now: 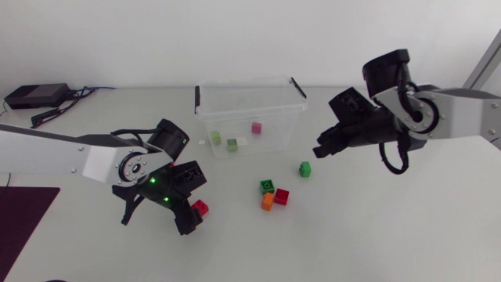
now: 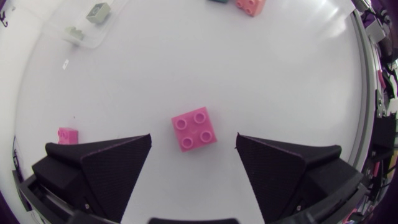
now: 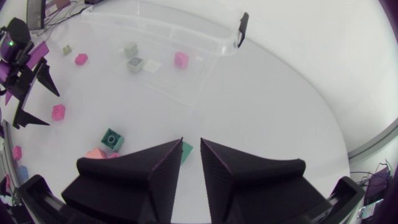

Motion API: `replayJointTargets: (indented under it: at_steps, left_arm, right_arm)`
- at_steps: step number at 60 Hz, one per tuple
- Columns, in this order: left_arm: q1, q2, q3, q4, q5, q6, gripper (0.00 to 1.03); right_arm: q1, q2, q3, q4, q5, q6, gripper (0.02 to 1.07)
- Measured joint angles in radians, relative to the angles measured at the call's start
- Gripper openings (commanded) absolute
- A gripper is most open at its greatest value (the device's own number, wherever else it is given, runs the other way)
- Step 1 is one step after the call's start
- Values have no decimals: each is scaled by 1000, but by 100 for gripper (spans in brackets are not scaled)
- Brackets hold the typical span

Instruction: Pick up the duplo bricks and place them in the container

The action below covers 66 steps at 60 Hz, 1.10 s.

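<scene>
A red brick (image 1: 201, 207) is seen on the desk (image 1: 352, 243) between the left gripper's (image 1: 194, 202) jaws. Four loose bricks (image 1: 267, 186) are scattered before the clear container (image 1: 293, 117).

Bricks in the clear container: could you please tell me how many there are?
3: a pale green brick toward my left, a darker green brick beside it, a pink brick to their right. A pale patch by them may be a fourth.
</scene>
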Motion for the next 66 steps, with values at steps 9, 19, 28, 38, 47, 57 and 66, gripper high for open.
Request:
replayJointTargets:
  at_steps: [9,19,28,38,47,57,66]
  left_arm:
    - [0,43,0,45,-23,-15,93]
    - [0,68,4,80,-30,-34,73]
    - [-1,103,33,105,-29,-37,35]
    - [-2,117,44,121,-30,-38,32]
    - [-2,110,43,126,-36,-37,32]
    - [0,55,25,89,-44,-37,31]
    - [0,-83,54,-12,-37,-38,30]
  right_arm:
    - [6,-38,58,-23,0,0,28]
    - [41,-32,127,-22,-1,1,28]
    - [72,26,231,-17,-1,21,28]
    - [85,122,335,-8,-6,28,28]
    - [85,196,391,-6,-21,39,28]
    - [85,198,393,-7,-21,43,29]
    - [77,129,330,-24,-21,43,44]
